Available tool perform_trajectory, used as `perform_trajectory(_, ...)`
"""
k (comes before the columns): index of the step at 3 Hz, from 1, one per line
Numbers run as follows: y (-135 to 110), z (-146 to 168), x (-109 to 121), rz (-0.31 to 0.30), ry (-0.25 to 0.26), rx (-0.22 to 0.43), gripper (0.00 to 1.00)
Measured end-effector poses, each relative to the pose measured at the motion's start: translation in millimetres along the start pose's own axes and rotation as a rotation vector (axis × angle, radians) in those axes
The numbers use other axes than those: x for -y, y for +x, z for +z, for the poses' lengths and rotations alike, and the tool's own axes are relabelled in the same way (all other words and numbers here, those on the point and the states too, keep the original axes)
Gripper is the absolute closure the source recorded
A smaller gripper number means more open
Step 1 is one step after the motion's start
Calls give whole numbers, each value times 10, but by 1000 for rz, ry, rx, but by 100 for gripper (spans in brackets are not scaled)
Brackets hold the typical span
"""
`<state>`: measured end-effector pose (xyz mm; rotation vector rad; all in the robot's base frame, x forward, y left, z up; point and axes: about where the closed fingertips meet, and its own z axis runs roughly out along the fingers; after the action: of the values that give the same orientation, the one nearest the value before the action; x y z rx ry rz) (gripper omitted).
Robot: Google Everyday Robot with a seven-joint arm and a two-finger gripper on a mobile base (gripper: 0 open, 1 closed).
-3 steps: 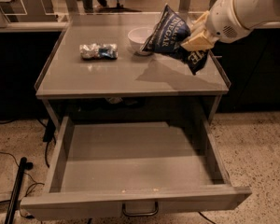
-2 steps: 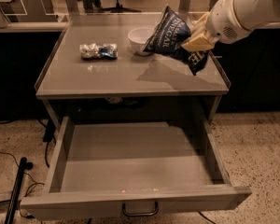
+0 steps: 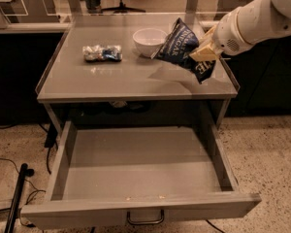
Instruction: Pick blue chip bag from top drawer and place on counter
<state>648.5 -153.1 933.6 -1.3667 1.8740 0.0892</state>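
The blue chip bag (image 3: 183, 46) is dark navy with white lettering. It hangs tilted just above the right part of the counter (image 3: 131, 74), next to the white bowl. My gripper (image 3: 202, 51) reaches in from the right on a white arm and is shut on the bag's right side. The top drawer (image 3: 138, 171) is pulled fully open below the counter, and its inside is bare apart from a few crumbs near the front. Its dark pull handle (image 3: 145, 218) shows at the bottom edge.
A white bowl (image 3: 149, 40) stands at the back of the counter, just left of the bag. A small silver-and-blue packet (image 3: 103, 53) lies at the counter's left. Low rims run along the counter's sides. Cables and a black pole (image 3: 15, 198) lie on the floor at left.
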Motion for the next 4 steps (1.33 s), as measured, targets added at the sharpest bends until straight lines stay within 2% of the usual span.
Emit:
perform_trajectory(2,257,350,248,54,15,-17,100)
perform_trajectory(4,471,681,347,92,4,-45,100)
